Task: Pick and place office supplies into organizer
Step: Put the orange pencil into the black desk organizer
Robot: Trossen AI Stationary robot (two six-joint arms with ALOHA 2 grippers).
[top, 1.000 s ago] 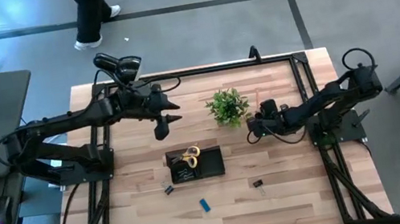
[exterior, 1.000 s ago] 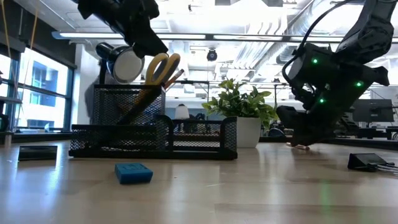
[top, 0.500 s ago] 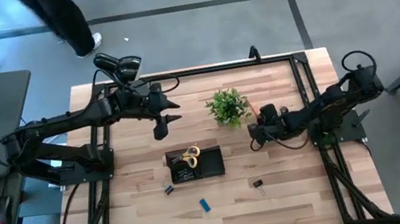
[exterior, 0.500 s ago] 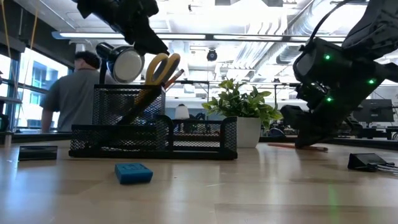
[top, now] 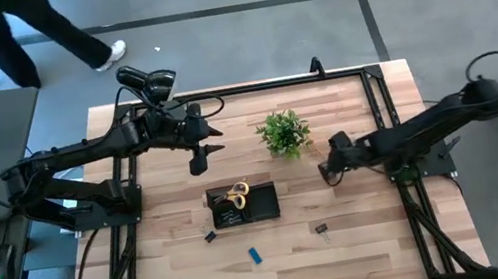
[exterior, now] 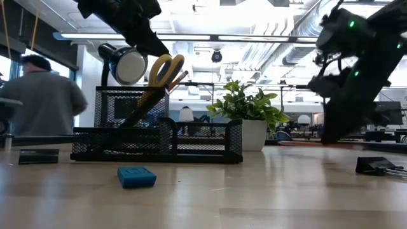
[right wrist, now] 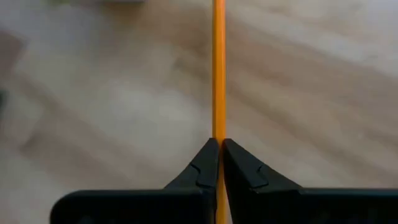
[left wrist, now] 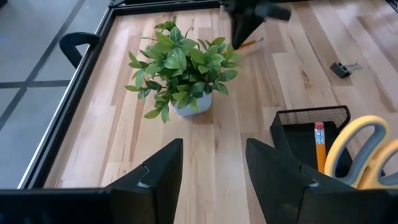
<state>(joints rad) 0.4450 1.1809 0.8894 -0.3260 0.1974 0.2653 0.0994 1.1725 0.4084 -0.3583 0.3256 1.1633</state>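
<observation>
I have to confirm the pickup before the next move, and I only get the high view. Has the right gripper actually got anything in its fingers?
Observer: Yes. In the right wrist view the right gripper has its fingers shut on an orange pencil.
Operator: And the left one?
Observer: The left gripper is open with nothing between its fingers, and it faces the potted plant.
Operator: Is anything in the organizer besides the scissors?
Observer: The left wrist view shows a second pencil standing in the organizer beside the yellow-handled scissors.
</observation>
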